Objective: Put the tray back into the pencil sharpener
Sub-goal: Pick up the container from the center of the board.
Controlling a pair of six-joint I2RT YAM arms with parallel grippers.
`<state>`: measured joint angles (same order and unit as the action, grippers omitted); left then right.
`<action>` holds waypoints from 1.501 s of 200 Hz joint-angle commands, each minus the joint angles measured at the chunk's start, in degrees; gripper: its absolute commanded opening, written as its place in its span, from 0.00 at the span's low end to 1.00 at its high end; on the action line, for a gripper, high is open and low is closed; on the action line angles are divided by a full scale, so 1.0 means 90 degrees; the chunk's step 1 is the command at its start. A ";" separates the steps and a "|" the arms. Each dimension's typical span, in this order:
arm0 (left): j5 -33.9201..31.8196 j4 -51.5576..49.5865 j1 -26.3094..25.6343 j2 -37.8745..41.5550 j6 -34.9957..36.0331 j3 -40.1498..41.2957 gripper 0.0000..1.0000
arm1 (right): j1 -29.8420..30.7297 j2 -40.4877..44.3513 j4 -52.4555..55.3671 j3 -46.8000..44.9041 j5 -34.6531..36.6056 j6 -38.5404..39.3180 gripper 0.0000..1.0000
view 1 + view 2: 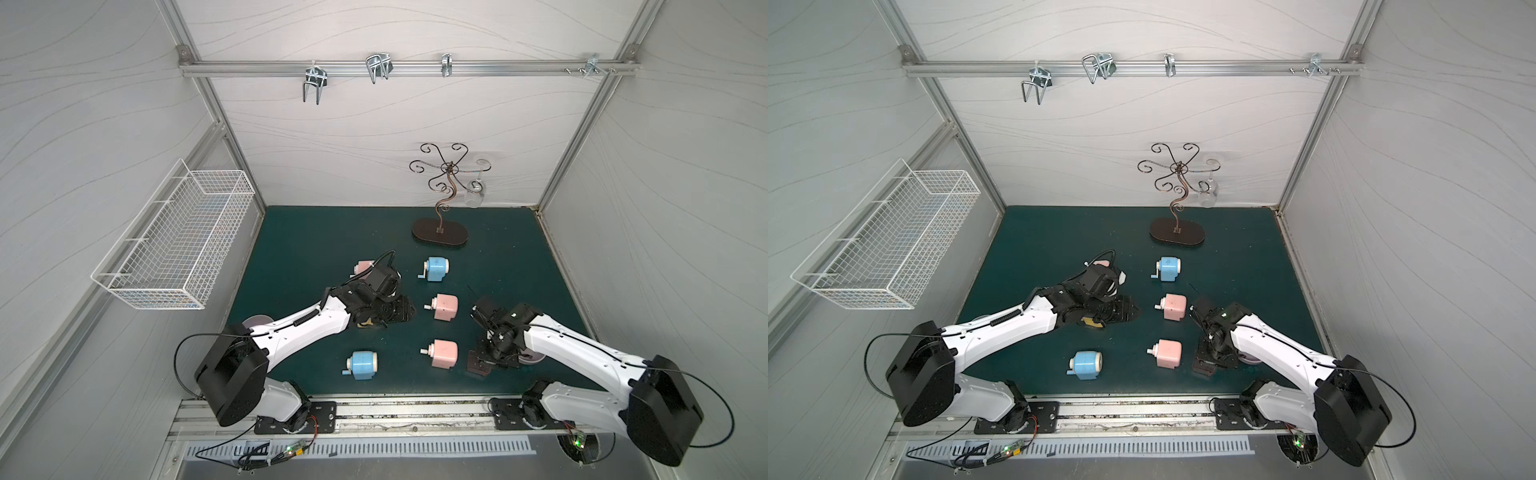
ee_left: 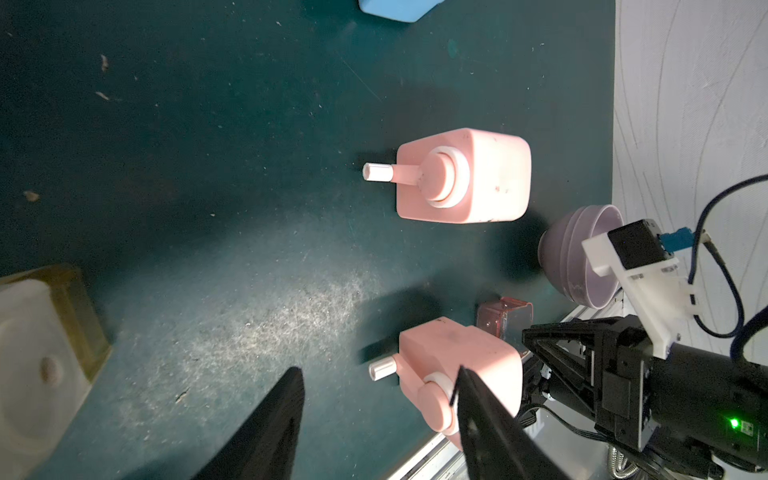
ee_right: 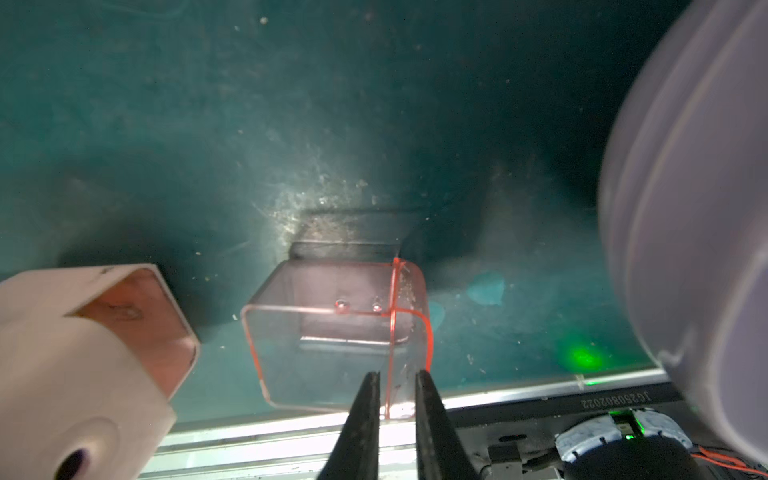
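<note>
Clear glossy red-tinted plastic tray (image 3: 332,336), matt pink plastic sharpener (image 3: 83,365), dusty green mat (image 3: 208,124)

Left arm (image 1: 299,328): stretched low toward centre, wrist level. Left claw (image 2: 378,370): pointing rightward, fingers spread apart, nothing between them. Right arm (image 1: 582,345): elbow folded, wrist pitched downward. Right claw (image 3: 397,374): narrowed to a slit, pinching one wall of tray (image 3: 332,332).

White wire basket (image 1: 174,245) on wall, left mid-frame. Metal hooks (image 1: 315,83) on rail (image 1: 498,66), top. Scroll stand (image 1: 440,235) upper centre of green mat (image 1: 316,237); glass (image 1: 473,196) hangs from it. Purple bowl (image 2: 565,249) in left wrist view.
</note>
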<state>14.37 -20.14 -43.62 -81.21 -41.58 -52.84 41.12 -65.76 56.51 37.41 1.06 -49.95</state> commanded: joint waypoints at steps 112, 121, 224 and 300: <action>0.0144 0.0314 -0.0026 -0.0204 0.0020 -0.0034 0.61 | -0.0131 0.0556 0.0723 0.0288 0.0317 0.0092 0.20; 0.0142 0.0314 -0.0027 -0.0203 0.0028 -0.0027 0.61 | -0.0141 0.0553 0.0775 0.0274 0.0356 0.0082 0.20; 0.0173 0.0236 -0.0026 -0.0225 0.0051 -0.0085 0.62 | -0.0331 0.0093 0.0110 -0.0191 0.0089 0.0212 0.21; 0.0243 0.0122 -0.0022 -0.0239 0.0066 -0.0176 0.62 | -0.0579 -0.0122 -0.0072 -0.0256 0.0146 0.0428 0.14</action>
<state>15.88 -19.46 -43.62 -82.76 -41.56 -52.80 36.47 -66.32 55.94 35.44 2.33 -47.33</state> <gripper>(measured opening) 0.616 0.160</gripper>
